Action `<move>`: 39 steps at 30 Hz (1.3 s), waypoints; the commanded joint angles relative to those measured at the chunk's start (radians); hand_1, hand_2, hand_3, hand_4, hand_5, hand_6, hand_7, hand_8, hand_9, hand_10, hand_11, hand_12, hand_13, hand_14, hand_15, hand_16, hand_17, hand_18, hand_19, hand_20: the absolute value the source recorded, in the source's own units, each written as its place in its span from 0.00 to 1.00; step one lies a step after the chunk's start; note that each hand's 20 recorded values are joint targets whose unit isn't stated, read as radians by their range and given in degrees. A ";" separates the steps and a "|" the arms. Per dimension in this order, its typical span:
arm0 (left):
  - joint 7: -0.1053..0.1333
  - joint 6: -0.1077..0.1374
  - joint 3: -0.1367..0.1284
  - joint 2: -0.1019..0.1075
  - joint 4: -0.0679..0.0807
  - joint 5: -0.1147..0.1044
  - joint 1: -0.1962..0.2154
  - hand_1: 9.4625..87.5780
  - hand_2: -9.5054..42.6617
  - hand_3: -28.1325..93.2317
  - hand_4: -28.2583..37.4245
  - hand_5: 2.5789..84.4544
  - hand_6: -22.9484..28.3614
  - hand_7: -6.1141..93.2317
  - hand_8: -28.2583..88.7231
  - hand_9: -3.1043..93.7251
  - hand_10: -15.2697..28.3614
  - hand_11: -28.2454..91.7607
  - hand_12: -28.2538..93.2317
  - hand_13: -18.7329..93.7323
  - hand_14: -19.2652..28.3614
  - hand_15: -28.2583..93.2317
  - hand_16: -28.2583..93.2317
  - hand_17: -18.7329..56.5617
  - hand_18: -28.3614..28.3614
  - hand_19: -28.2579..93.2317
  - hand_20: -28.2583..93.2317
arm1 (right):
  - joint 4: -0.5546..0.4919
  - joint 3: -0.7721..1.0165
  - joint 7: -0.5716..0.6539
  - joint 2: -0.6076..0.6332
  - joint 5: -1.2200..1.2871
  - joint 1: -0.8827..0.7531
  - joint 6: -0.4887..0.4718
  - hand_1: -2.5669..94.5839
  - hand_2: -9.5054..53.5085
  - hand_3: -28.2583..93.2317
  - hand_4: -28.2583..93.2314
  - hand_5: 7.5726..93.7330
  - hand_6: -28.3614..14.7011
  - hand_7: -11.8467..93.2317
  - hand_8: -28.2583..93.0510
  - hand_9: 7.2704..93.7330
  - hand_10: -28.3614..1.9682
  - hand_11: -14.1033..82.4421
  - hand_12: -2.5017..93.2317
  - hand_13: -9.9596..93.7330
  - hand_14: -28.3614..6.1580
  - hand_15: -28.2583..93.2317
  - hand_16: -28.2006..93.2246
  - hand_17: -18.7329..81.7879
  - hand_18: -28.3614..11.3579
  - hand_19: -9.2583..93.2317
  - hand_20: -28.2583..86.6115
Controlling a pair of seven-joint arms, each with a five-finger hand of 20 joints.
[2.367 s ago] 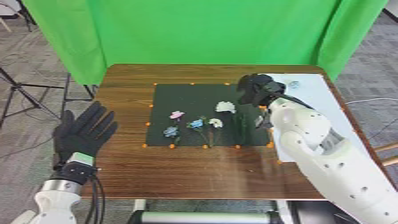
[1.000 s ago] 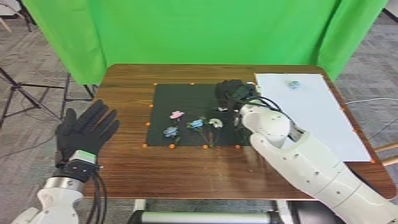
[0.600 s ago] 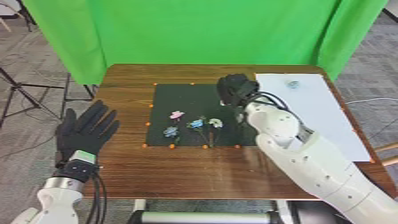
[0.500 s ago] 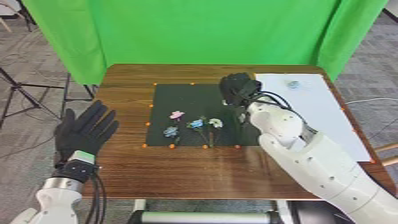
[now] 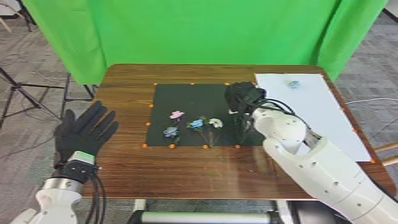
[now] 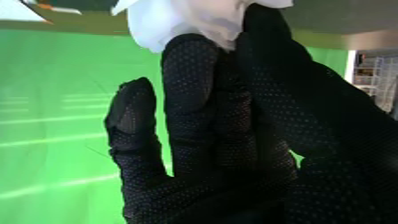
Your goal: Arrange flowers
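Flowers [image 5: 196,123] are what has to be arranged, and they lie on things laid over the brown table [image 5: 124,172]. On the right side of it there is a white sheet [image 5: 324,115], where one pale blue flower [image 5: 294,84] lies near the far end. To the left of it is a dark mat [image 5: 191,95].

The left hand [image 5: 82,131] is at the table's left edge, its fingers straight and spread a little. The right hand [image 5: 242,95] is above the right part of the mat. In the right wrist view, its thumb and fingertips pinch the soft petals of a large white flower [image 6: 200,20], while one finger stands apart.

On the mat are a pink flower [image 5: 177,114], two blue ones and a small white flower [image 5: 216,122], with the stems pointing towards the robot.

I judge that the step in hand is to pick up the large flower. The grip seems to be on petals, so they could crush, or slide out if the pinch is weak. A stem which hangs low could also sweep the neighbours out of place, if the hand is not lifted enough. On release, petals may catch on the glove and the flower may turn.
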 commanded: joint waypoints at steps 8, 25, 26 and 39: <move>0.007 0.013 -0.003 -0.005 -0.009 -0.016 0.014 0.22 0.47 0.78 0.00 0.46 0.58 0.25 0.15 0.38 0.63 0.40 0.31 0.38 0.69 0.51 0.16 0.16 0.72 0.49 0.30 | -0.042 0.060 0.027 0.012 0.015 -0.039 -0.112 0.63 0.00 0.81 0.00 0.69 0.73 0.42 0.19 0.80 0.75 0.24 0.35 0.74 0.71 0.61 0.65 0.52 0.19 0.89 0.69; -0.006 0.013 -0.012 -0.007 -0.008 -0.006 0.020 0.25 0.42 0.79 0.00 0.45 0.58 0.26 0.15 0.38 0.63 0.40 0.31 0.37 0.69 0.51 0.16 0.16 0.72 0.50 0.30 | -0.165 0.145 0.138 0.038 0.112 -0.090 -0.161 0.48 0.00 0.89 0.00 0.57 0.66 0.32 0.12 0.59 0.56 0.28 0.20 0.70 0.54 0.70 0.50 0.53 0.14 0.93 0.69; -0.006 0.013 -0.012 -0.007 -0.011 -0.009 0.022 0.25 0.42 0.79 0.00 0.45 0.58 0.26 0.15 0.38 0.63 0.40 0.31 0.37 0.69 0.51 0.16 0.16 0.72 0.50 0.30 | -0.174 0.154 0.141 0.041 0.114 -0.097 -0.164 0.48 0.00 0.89 0.00 0.57 0.66 0.31 0.12 0.59 0.56 0.28 0.20 0.70 0.54 0.70 0.50 0.53 0.14 0.93 0.69; -0.022 -0.030 -0.020 -0.012 -0.003 0.013 0.032 0.23 0.42 0.78 0.00 0.44 0.57 0.24 0.15 0.37 0.63 0.39 0.31 0.37 0.69 0.51 0.16 0.16 0.72 0.49 0.30 | -0.081 0.250 0.295 0.131 0.084 -0.067 -0.088 0.41 0.00 0.87 0.00 0.51 0.58 0.26 0.14 0.50 0.46 0.25 0.19 0.58 0.40 0.68 0.44 0.49 0.12 0.90 0.66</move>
